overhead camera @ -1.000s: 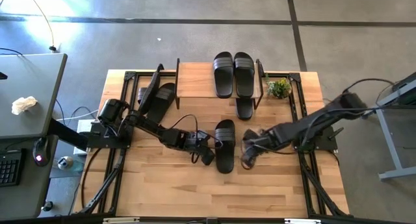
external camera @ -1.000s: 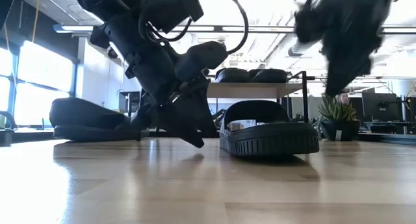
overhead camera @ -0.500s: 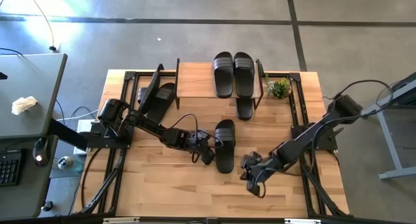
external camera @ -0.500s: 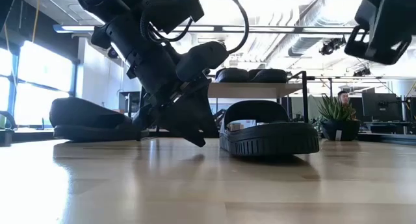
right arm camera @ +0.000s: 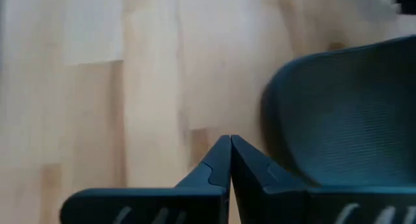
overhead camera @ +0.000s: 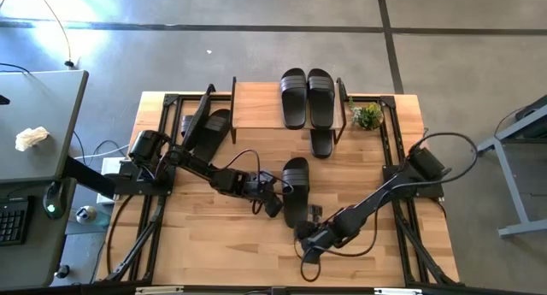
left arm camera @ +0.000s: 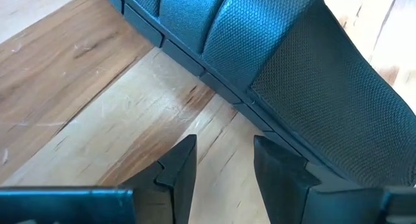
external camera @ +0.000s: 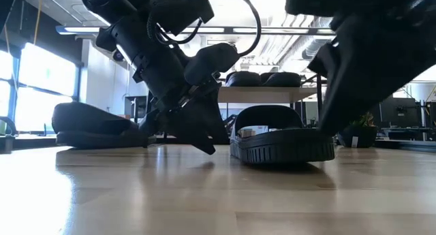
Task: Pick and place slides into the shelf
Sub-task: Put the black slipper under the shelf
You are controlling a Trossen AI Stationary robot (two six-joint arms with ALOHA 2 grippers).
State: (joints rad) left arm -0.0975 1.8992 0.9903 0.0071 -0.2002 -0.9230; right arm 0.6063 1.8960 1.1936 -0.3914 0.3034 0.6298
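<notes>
One black slide (overhead camera: pixel 295 188) lies flat on its sole mid-table, lengthwise from near to far. My left gripper (overhead camera: pixel 273 207) is low at its left side, open, fingertips (left arm camera: pixel 224 162) just short of the sole edge (left arm camera: pixel 227 94). My right gripper (overhead camera: pixel 306 237) is shut at the slide's near end (right arm camera: pixel 344 107). The shelf (overhead camera: pixel 256 105) stands at the far edge with two slides (overhead camera: pixel 308 97) on its top board. Another slide (overhead camera: pixel 321 143) pokes out from under it. Two more slides (overhead camera: pixel 209 128) lie left of the shelf. My right gripper's shut fingers (right arm camera: pixel 260 169) point steeply down right beside the rounded near end of the slide (right arm camera: pixel 286 139), which lies flat on the wood. I cannot tell whether they touch it.
A small potted plant (overhead camera: pixel 367 115) stands at the shelf's right end. Black frame rails (overhead camera: pixel 389 132) run along both table sides. Bare wood (overhead camera: pixel 205 244) lies toward the near edge. A grey desk (overhead camera: pixel 34 124) stands left of the table.
My right arm has swung from the slide's right side toward the near edge and leftward, rising and then coming down, and now sits low at the slide's near end. The slide and my left gripper have kept still.
</notes>
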